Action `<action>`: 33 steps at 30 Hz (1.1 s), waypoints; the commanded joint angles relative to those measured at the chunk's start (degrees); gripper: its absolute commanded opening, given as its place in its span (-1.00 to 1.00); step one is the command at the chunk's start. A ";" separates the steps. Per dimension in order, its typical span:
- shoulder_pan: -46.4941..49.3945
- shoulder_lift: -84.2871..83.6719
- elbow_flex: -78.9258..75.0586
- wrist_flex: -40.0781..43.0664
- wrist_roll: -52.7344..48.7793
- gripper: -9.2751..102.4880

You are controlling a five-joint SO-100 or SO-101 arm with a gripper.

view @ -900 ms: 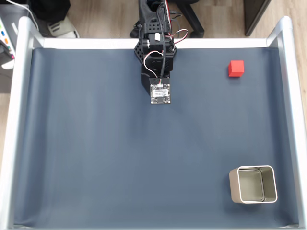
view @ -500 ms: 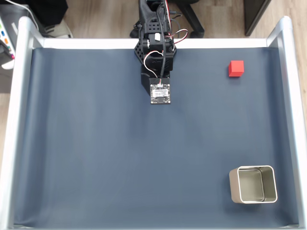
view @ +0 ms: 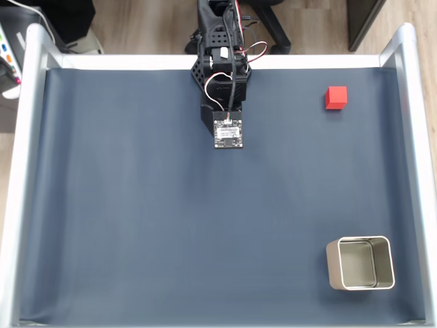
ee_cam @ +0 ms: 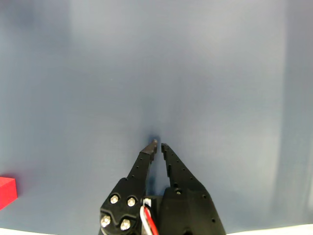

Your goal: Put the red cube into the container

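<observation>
Our gripper (ee_cam: 158,144) shows in the wrist view with its two black fingers nearly together over bare blue mat (view: 136,219), holding nothing; whether the tips quite touch, we cannot tell. We see the red cube (view: 336,97) at upper right in the fixed view, well apart from the container (view: 360,263) at lower right.

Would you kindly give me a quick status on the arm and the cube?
Tool shut, empty, above bare mat. Red cube untouched, far from container. Nothing between them.
</observation>
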 commanded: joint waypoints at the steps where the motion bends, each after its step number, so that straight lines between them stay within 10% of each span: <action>1: 0.18 -0.26 -0.26 0.18 -0.35 -0.82; 27: -0.18 -0.35 -0.26 -0.09 -2.11 -0.83; 33: 0.35 -2.02 -0.35 -14.41 1.58 -0.83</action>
